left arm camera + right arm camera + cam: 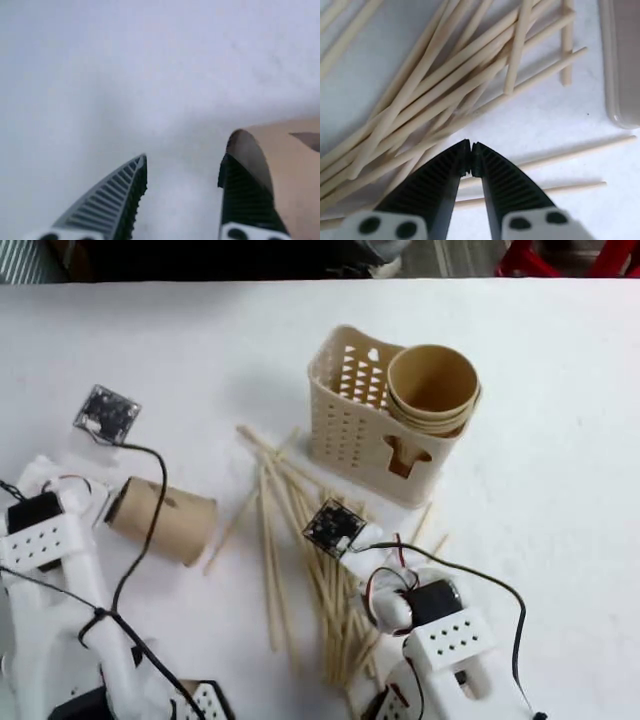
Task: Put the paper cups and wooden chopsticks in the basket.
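Wooden chopsticks lie loose in a fanned heap on the white table, just toward 6 o'clock from the middle of the high view. Several stray sticks point off toward 11 and 1 o'clock. From that heap, the cream slotted basket stands upright at 1 o'clock, with a few stick tips close to its base. A stack of paper cups sits mouth-up in the basket's 3 o'clock end. One more paper cup lies on its side at about 8 o'clock from the table's middle, well apart from the basket, its base turned toward 9 o'clock. The left gripper is down at that base with its claw spread wide. One finger is against the cup's base and the other is over bare table, so nothing is held. The right gripper hangs low over the chopsticks with its tips pressed together and no stick visible between them. The basket's base corner is near.
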You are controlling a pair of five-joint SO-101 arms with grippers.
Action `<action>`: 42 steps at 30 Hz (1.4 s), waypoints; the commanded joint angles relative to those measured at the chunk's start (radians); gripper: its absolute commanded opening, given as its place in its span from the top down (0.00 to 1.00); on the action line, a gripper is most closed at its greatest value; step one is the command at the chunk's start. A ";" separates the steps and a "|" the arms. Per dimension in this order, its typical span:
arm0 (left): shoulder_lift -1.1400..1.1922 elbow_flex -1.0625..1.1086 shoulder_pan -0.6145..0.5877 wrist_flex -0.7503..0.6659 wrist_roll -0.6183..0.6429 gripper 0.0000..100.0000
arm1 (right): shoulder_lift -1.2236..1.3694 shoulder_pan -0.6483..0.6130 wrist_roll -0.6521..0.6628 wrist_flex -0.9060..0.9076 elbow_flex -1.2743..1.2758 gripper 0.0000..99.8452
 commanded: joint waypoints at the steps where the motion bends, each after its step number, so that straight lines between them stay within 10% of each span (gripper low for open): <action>1: -0.019 -0.167 -0.012 0.080 0.000 0.77 | -0.004 0.005 0.006 -0.015 -0.008 0.98; 22: -0.021 -0.450 0.268 0.726 0.077 0.77 | -0.004 0.004 0.006 -0.015 -0.008 0.98; 42: -0.015 0.049 0.194 0.101 0.078 0.83 | -0.004 0.004 0.006 -0.015 -0.008 0.98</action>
